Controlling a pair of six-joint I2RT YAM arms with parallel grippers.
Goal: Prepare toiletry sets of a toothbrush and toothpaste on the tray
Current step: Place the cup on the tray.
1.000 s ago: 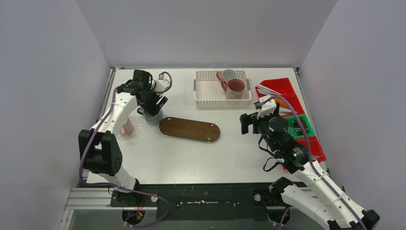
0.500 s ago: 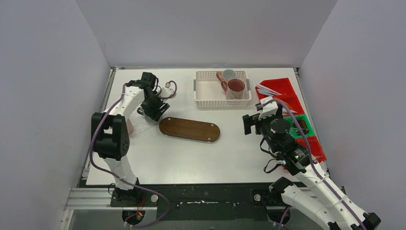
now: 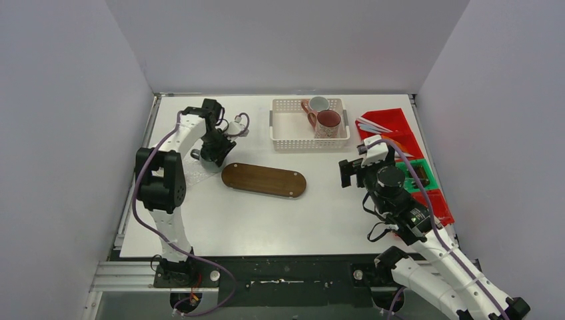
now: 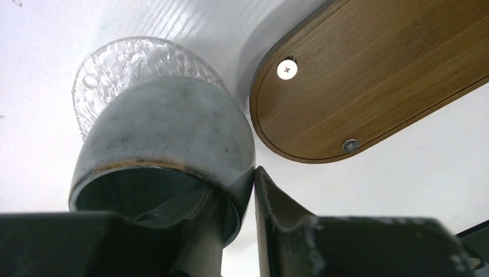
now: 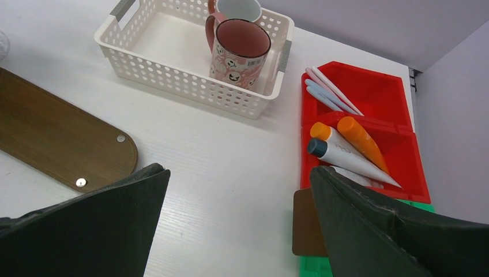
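Nearest the bases, the right gripper [image 5: 235, 176] is hanging above the table [image 3: 266, 220] with its jaws spread as wide as they go and nothing between them. It is probably waiting within reach of the supplies at its side. Past it the wooden tray [image 3: 263, 179] is lying flat, and no mug is standing on it yet, so the task is looking barely begun. At the tray's left end the left gripper [image 4: 247, 179] is pinching the wall of the dark green mug [image 4: 167, 121], with one finger reaching inside the rim and the other pressing the outside. That is a sensible hold for lifting an open cup across to the tray just beside it. The mug is sitting upright on a bubbled clear mat [image 4: 124, 55]. Its handle and base are hiding from the wrist camera, and from above the arm is covering most of it. Farther back, the maroon mug [image 5: 239, 49] and a white mug [image 5: 233, 7] are standing together in the perforated basket [image 5: 173, 75]; the white one is being cut off by the picture's top edge. To the right, the red bin [image 5: 392, 98] is holding slim toothbrushes [image 5: 331, 86] and tapered tubes [image 5: 352, 156], sorted by compartment for easy picking — the right finger is blocking the bins nearer the arm, so their contents are hard to make out.
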